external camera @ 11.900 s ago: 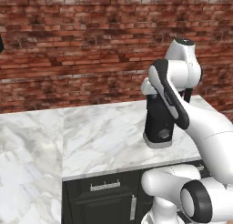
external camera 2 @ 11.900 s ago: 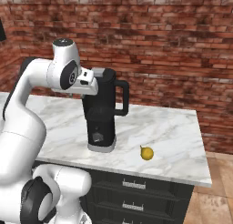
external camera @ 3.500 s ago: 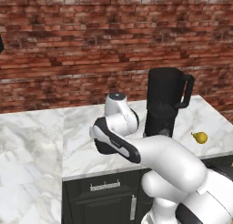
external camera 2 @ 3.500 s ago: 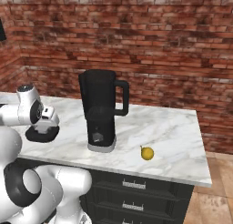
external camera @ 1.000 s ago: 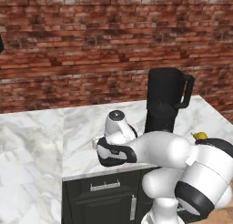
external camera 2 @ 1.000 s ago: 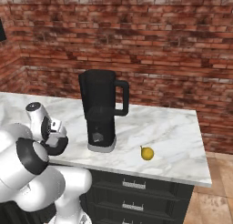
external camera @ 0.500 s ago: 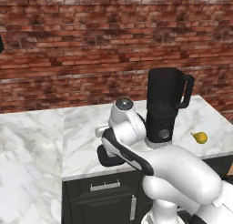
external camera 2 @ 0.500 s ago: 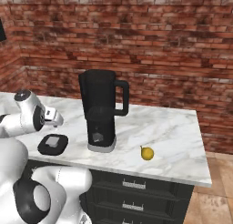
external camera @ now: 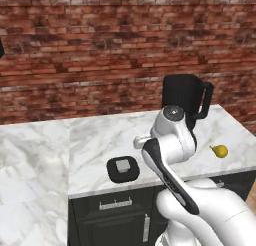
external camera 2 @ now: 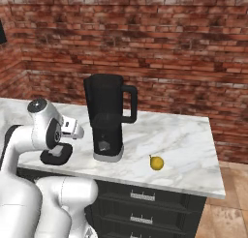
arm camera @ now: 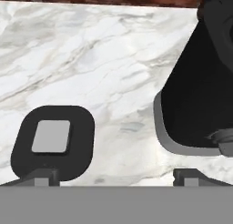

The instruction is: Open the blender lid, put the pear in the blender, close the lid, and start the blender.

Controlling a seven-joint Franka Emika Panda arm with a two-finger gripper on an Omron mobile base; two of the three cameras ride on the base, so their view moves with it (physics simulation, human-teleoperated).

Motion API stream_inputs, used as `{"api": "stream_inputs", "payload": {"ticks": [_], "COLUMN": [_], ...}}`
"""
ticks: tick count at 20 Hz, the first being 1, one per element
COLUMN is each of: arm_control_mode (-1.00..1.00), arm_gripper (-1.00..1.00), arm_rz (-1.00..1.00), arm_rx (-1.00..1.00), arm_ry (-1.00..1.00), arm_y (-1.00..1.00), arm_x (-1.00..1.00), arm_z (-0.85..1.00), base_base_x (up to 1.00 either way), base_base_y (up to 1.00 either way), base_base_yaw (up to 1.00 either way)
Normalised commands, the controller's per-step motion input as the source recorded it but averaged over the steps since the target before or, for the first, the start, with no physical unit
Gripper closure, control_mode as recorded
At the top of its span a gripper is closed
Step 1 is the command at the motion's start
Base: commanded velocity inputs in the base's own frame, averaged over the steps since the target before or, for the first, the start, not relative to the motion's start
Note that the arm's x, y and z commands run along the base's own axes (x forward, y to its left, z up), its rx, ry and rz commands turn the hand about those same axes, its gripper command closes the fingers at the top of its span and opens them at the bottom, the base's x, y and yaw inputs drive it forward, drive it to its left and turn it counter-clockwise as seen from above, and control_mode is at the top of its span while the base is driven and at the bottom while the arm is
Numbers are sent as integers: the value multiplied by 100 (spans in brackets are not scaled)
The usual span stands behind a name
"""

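Note:
The black blender (external camera 2: 107, 111) stands on the marble counter with its jar top uncovered; its looped handle (external camera 2: 131, 104) faces right. The blender lid (external camera: 123, 169) lies flat on the counter left of the blender, grey cap up. In the hand view the blender lid (arm camera: 52, 142) sits at lower left and the blender (arm camera: 198, 100) base at right, with its grey knob (arm camera: 223, 139) at the edge. My gripper (arm camera: 116, 176) is open, hovering over bare marble between them, holding nothing. The small yellow pear (external camera 2: 156, 162) rests right of the blender, also seen as the pear (external camera: 219, 150).
The marble counter (external camera 2: 184, 150) ends at a front edge above dark drawers (external camera 2: 145, 198). A red brick wall (external camera: 100, 55) backs it. My white arm (external camera: 172, 140) hides the blender's base in the left base view. Bare marble lies around the pear.
The lid stays where it was set on the counter. My hand has lifted off it and swung right, toward the blender base.

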Motion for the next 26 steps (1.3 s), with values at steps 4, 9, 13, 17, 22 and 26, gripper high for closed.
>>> {"api": "stream_inputs", "payload": {"ticks": [4,9,13,17,22,26], "arm_control_mode": [-100,-100,-100,-100,-100,-100], "arm_gripper": [-100,-100,-100,-100,-100,-100], "arm_rz": [-4,-5,-4,-5,-3,0], "arm_rx": [0,0,0,0,0,0], "arm_ry": [-2,-4,-3,-1,0,0], "arm_y": [-100,-100,-100,-100,-100,-98], "arm_x": [-35,-37,-26,-14,3,25], "arm_z": [10,11,10,3,-1,-9], "base_base_x": [0,0,0,0,0,0], "base_base_y": [0,0,0,0,0,0], "base_base_yaw": [0,0,0,0,0,0]}}
